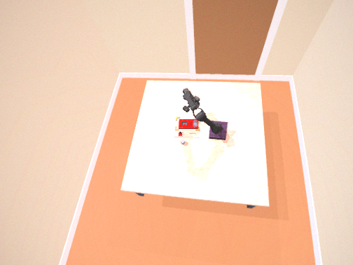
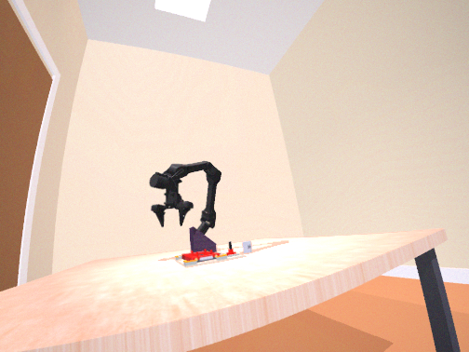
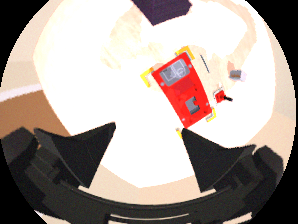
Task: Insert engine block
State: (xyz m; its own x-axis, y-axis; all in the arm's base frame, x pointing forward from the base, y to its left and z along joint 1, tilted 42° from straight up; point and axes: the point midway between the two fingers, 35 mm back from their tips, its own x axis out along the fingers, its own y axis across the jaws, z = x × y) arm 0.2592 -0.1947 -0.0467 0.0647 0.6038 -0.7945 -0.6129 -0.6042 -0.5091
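The red car body (image 1: pixel 189 126) (image 2: pixel 197 256) (image 3: pixel 185 89) lies flat on the table, with a detailed grey panel near one end. Toward its other end is the opening (image 1: pixel 184 123) (image 3: pixel 191 105), grey inside with a small red projection. A small pale grey block (image 1: pixel 183 141) (image 2: pixel 247 247) (image 3: pixel 241 75), apparently the engine block, stands on the table beside the body, apart from it; its slot side is too small to tell. My gripper (image 1: pixel 191 104) (image 2: pixel 172 225) (image 3: pixel 149 127) is open and empty, pointing down high above the table, off to one side of the body.
Yellow corner pieces (image 3: pixel 146 78) surround the body. A red piece with a black stick (image 1: pixel 180 134) (image 2: pixel 231 251) (image 3: pixel 220 96) stands between the body and the grey block. A thin dark strip (image 3: pixel 205 63) lies beside the body. The purple arm base (image 1: pixel 212 135) (image 2: pixel 200 240) (image 3: pixel 162 11) stands nearby.
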